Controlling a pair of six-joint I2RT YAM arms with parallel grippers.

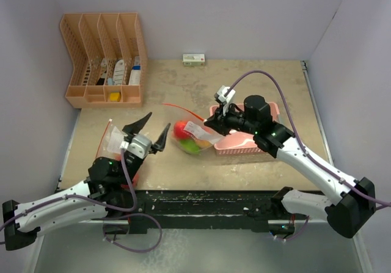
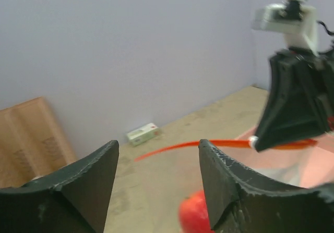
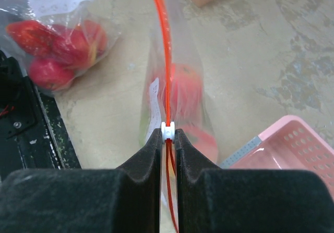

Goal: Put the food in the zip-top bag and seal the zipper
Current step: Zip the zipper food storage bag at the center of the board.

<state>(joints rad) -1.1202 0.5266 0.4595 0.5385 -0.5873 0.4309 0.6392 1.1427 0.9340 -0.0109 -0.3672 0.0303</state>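
Observation:
The clear zip-top bag point(image 1: 194, 137) lies mid-table with food inside: a red apple point(image 1: 181, 129) and a green piece point(image 1: 190, 145). Its red zipper point(image 3: 159, 35) runs away from me in the right wrist view. My right gripper point(image 3: 167, 134) is shut on the white zipper slider point(image 3: 167, 130) partway along the zipper. My left gripper point(image 1: 159, 121) hovers open just left of the bag, with nothing between its fingers point(image 2: 235, 191). In the left wrist view the zipper point(image 2: 172, 148) and the red apple point(image 2: 195, 215) show past the left gripper point(image 2: 156, 152).
A pink basket point(image 1: 244, 145) sits under the right arm. A second clear bag of red apples point(image 3: 57, 45) lies by the left arm's base. An orange organizer point(image 1: 104, 59) stands at the back left, and a small white-and-green box point(image 1: 193, 59) rests by the back wall.

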